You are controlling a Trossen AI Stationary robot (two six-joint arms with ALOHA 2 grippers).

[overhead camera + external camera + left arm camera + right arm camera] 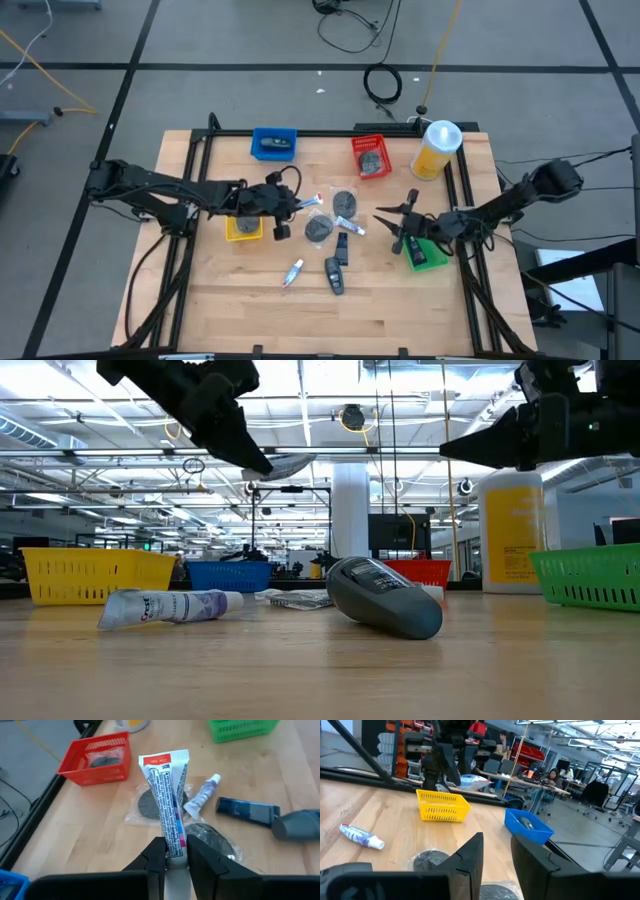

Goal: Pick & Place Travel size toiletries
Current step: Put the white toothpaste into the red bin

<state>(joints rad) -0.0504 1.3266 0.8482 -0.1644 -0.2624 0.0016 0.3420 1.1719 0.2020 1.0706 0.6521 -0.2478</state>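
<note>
My left gripper [290, 203] hovers over the table's middle, beside the yellow bin [243, 229], shut on a white printed tube [167, 800]. In the low view that tube [283, 465] hangs in the air. On the table lie another tube [293, 272], a dark grey bottle [335, 275], a dark packet [342, 247], two wrapped grey discs [345, 203] [320, 228] and a small tube [350, 225]. My right gripper [388, 228] is open and empty, raised beside the green bin [428, 252]. My left gripper pinches the tube near its cap end [173, 851] between its two fingers [156, 860]. The tube runs straight on from the fingers. It is lifted clear of the table, and its flat crimped end with the red stripe [163, 759] is the free end.
A blue bin [273, 143] and a red bin [370, 155] stand near the far edge, each with a dark item inside. A tall yellow canister [437, 148] stands at the far right corner. Bare wood lies along the near edge [330, 325]. Black frame rails [180, 250] line the sides.
</note>
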